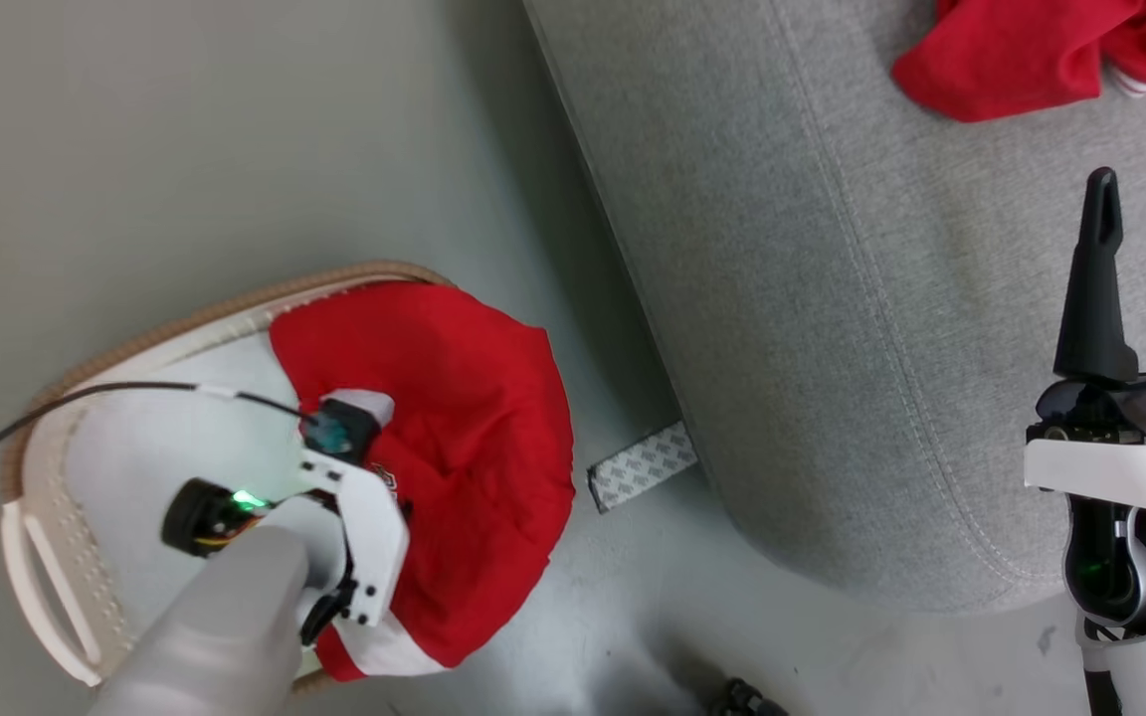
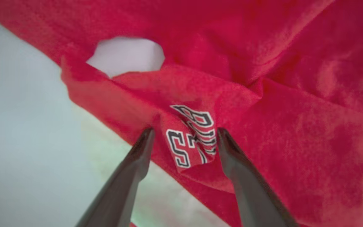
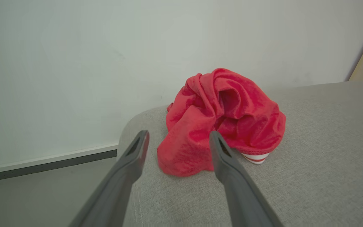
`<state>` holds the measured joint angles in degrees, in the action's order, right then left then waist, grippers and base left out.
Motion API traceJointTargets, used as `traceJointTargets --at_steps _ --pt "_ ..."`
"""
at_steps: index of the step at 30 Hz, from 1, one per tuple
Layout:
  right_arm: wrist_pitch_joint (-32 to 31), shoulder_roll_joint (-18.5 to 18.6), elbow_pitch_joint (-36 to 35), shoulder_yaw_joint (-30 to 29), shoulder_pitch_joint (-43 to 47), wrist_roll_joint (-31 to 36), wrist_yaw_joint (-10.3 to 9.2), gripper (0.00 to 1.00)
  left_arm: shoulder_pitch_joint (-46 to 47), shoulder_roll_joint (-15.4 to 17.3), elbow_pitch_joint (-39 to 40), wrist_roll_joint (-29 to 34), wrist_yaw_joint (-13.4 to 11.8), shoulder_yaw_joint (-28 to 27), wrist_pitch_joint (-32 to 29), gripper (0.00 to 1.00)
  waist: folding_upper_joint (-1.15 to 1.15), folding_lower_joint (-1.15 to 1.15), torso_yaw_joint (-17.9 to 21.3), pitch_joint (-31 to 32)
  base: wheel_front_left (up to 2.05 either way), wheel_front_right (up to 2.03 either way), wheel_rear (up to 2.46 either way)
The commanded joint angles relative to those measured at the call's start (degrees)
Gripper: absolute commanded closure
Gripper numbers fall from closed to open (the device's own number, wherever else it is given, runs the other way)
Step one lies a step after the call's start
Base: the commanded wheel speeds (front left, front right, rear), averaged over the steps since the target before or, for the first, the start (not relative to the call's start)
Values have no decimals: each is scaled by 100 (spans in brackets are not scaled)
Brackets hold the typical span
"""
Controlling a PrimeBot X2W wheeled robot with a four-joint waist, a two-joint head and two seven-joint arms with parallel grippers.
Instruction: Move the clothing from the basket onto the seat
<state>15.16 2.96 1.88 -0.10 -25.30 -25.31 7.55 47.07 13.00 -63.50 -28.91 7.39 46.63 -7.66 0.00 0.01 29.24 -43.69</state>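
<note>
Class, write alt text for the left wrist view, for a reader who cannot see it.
The open left pincer points at crumpled red clothing, its two dark fingers either side of a fold printed with black-and-white letters. A pale surface shows at the left and through a gap in the fabric.

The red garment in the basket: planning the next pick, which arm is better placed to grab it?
Left. The left gripper is open at the red garment in the basket, fingers straddling a lettered fold. The right gripper is open above the seat, apart from the basket.
</note>
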Motion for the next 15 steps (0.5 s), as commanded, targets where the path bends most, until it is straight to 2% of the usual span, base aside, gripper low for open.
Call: traceJointTargets --at_steps 1,6,11,12,13,15 --pt "-3 -9 -34 -37 -11 -78 -13 0 101 -5 -87 -55 14 68 -66 0 0 -1 34 -135 0 0 0" --pt "-3 -8 -82 -101 109 -79 -13 0 291 -64 -541 -107 3 250 -472 0 0 -1 -4 -266 0 0 0" --pt "-3 -8 -111 -129 178 -37 -13 0 352 -137 -569 -219 4 502 -663 0 0 -1 -34 -344 1 1 1" --pt "-3 -8 -116 -131 182 -29 -13 0 376 -127 -524 -259 4 546 -618 64 0 -1 -39 -357 2 2 2" --pt "-3 -8 -123 -132 184 -22 -13 0 384 -116 -481 -300 4 599 -593 100 0 -1 -43 -365 1 1 1" --pt "-3 -8 -124 -136 190 -10 -13 0 389 -100 -416 -370 4 687 -573 100 0 -1 -50 -368 0 0 0"
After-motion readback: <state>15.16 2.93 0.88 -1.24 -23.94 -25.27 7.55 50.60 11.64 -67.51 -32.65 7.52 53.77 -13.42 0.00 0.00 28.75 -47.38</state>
